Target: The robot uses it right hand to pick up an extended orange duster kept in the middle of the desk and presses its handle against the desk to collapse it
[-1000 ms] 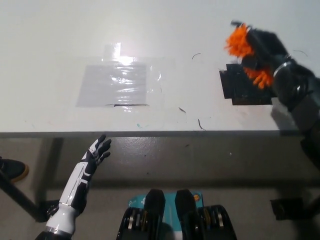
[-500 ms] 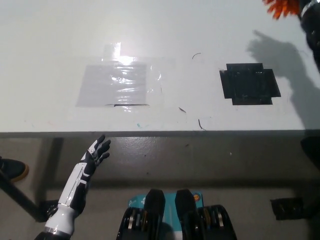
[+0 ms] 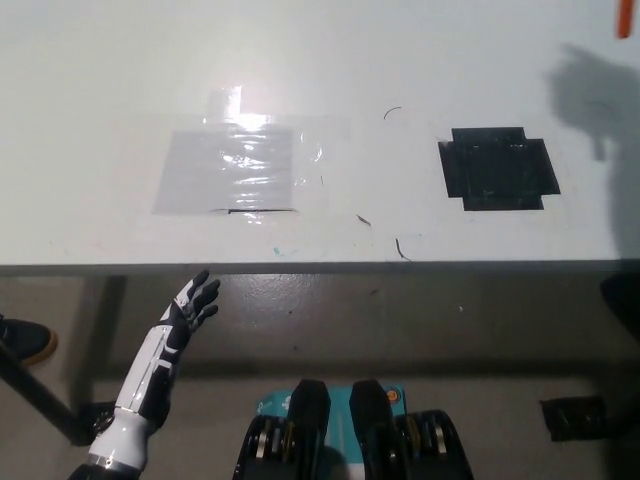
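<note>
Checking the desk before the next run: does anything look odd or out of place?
Only an orange sliver, probably the duster, shows at the top right edge. The right hand is out of view, its shadow on the desk. The left hand is held a little above desk height, near the front edge, fingers apart.

The orange duster [image 3: 624,20] is almost wholly cut off by the picture's edge at about 2 o'clock: only a small orange sliver shows there, and its handle and length cannot be told. The right hand lies outside the picture; only a soft grey shadow [image 3: 595,100] falls on the desk [image 3: 100,80] near 2 o'clock. A dark shape [image 3: 622,300] at 4 o'clock is clipped by the right edge and cannot be identified. At 8 o'clock a shoe [image 3: 25,338] is cut by the left edge.
</note>
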{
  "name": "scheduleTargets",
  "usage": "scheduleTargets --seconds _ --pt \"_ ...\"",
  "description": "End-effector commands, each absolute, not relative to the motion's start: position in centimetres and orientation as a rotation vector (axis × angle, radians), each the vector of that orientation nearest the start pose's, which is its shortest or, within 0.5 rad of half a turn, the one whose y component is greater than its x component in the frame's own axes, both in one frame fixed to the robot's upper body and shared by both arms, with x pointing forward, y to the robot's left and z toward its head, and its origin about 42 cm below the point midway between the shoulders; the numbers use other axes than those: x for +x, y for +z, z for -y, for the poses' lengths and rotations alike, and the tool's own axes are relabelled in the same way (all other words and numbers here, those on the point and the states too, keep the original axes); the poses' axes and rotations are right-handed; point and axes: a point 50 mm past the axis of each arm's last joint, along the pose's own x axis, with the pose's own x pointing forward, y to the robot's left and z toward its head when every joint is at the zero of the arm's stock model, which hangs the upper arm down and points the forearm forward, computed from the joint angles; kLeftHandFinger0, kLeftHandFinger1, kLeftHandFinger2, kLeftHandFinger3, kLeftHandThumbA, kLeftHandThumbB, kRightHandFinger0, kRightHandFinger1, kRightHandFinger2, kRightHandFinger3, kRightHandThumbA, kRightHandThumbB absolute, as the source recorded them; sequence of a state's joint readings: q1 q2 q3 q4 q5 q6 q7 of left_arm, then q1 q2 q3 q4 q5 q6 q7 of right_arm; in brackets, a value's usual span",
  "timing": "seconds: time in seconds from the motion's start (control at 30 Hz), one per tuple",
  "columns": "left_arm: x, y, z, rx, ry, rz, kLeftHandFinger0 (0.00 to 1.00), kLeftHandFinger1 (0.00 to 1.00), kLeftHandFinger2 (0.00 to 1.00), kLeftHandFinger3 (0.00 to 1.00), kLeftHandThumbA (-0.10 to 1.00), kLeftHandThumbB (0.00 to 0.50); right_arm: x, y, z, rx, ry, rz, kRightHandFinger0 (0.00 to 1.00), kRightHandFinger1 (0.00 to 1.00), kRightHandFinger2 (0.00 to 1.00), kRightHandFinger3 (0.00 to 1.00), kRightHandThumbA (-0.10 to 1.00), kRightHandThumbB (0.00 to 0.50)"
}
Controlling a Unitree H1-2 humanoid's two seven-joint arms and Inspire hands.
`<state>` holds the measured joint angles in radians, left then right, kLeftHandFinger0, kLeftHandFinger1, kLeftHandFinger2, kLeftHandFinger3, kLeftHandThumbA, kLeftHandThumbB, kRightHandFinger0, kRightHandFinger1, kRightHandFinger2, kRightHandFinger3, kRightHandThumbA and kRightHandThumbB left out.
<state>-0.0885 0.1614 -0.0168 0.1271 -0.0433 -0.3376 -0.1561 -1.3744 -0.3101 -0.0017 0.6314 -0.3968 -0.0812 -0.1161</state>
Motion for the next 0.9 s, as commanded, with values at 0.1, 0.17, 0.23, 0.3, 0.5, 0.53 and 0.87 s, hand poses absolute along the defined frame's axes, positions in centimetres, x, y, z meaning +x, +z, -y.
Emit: scheduleTargets --seconds 0.1,0.17,0.23,0.3,0.5,0.53,0.87 --pt "31.0 12.4 -24.9 0.139 -0.203 0.36 1.0 1.0 1.0 1.0 1.0 0.067 54.5 57.5 19.3 -0.274 -0.368 1.002 0.0 0.19 0.6 0.71 -0.1 0.115" --pt "31.0 12.4 -24.9 0.139 -0.203 0.36 1.0 1.0 1.0 1.0 1.0 0.066 54.6 57.5 19.2 -0.271 -0.371 1.006 0.0 0.18 0.6 0.71 -0.1 0.114" --pt "30.9 12.5 -25.1 0.145 -0.202 0.361 1.0 1.0 1.0 1.0 1.0 0.066 55.1 56.3 19.0 -0.223 -0.393 0.985 0.0 0.13 0.58 0.72 -0.1 0.109" --pt "30.7 12.4 -25.1 0.141 -0.205 0.361 1.0 1.0 1.0 1.0 1.0 0.058 55.6 54.6 18.8 -0.164 -0.433 0.971 0.0 0.07 0.53 0.7 -0.1 0.106" --pt "30.6 12.3 -25.0 0.131 -0.203 0.359 1.0 1.0 1.0 1.0 1.0 0.054 56.2 52.5 18.3 -0.088 -0.467 0.963 0.0 0.01 0.48 0.66 -0.1 0.082" --pt "30.5 12.3 -25.0 0.133 -0.203 0.362 1.0 1.0 1.0 1.0 1.0 0.054 56.3 52.2 18.2 -0.079 -0.468 0.954 0.0 0.0 0.47 0.66 -0.1 0.079" --pt "30.6 12.3 -25.0 0.134 -0.207 0.367 1.0 1.0 1.0 1.0 1.0 0.069 56.6 50.2 17.7 -0.026 -0.466 0.9 0.0 0.0 0.47 0.67 -0.1 0.072"
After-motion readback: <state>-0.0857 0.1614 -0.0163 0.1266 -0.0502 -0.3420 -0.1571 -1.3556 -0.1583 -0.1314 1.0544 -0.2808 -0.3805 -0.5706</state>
